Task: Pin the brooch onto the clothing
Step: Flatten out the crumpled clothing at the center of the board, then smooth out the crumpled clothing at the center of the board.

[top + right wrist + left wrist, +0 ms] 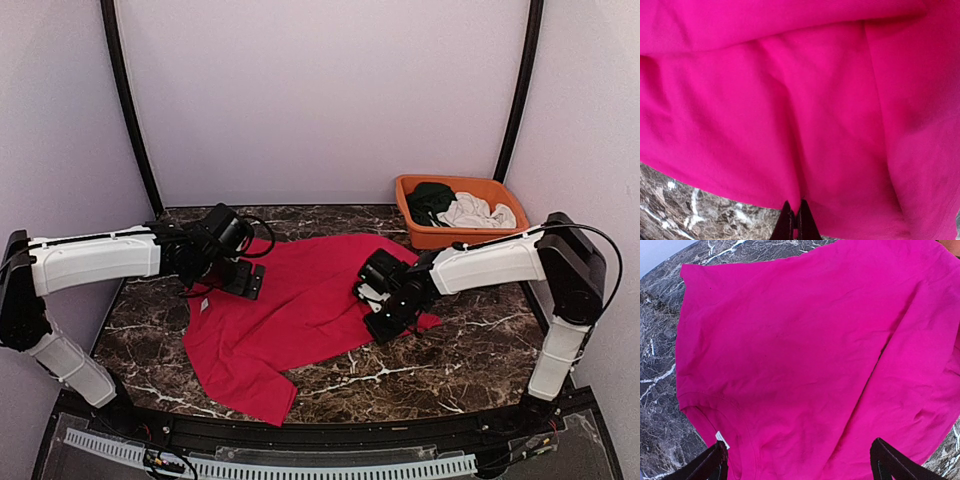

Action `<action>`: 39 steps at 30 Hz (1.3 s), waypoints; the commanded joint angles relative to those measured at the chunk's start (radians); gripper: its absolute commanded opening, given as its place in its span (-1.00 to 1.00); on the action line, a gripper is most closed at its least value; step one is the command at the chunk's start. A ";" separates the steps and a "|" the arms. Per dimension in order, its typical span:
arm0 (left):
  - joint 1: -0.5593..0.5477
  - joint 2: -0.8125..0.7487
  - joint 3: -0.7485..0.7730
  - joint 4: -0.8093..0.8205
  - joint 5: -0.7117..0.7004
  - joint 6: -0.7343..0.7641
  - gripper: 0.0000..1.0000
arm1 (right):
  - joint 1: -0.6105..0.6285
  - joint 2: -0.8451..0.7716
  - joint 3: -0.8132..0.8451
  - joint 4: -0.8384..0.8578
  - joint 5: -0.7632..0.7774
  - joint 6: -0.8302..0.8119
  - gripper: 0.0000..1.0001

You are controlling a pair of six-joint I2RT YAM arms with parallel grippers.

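Desk (400,370): you have a dark marble-look top with white veins, filling the lower half of the top view.
Room: plain pale walls close you in on three sides, with a black post in each back corner.
Shirt (300,300): soft red knit, lying mostly flat at the centre of the desk, creased, with a small white label (720,437) at the collar.
Basket (425,238): orange plastic with rounded corners, at the upper right; a crumpled dark green garment (430,200) and a white garment (480,212) lie in it.
Left hand (800,465): spread wide above the shirt's collar end, left of centre.
Right hand (796,220): pressed together at the shirt's right edge; you cannot tell whether cloth is caught.
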 commanded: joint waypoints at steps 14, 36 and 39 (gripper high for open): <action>0.060 -0.011 0.039 -0.100 -0.089 0.036 0.97 | 0.241 -0.114 -0.026 -0.392 0.078 0.213 -1.00; 0.293 0.307 0.414 -0.191 0.329 0.607 0.68 | 0.020 -0.056 0.569 -0.255 0.151 -0.247 0.90; 0.296 0.375 0.429 -0.157 0.357 0.717 0.67 | -0.085 0.051 0.722 -0.235 0.063 -0.388 0.93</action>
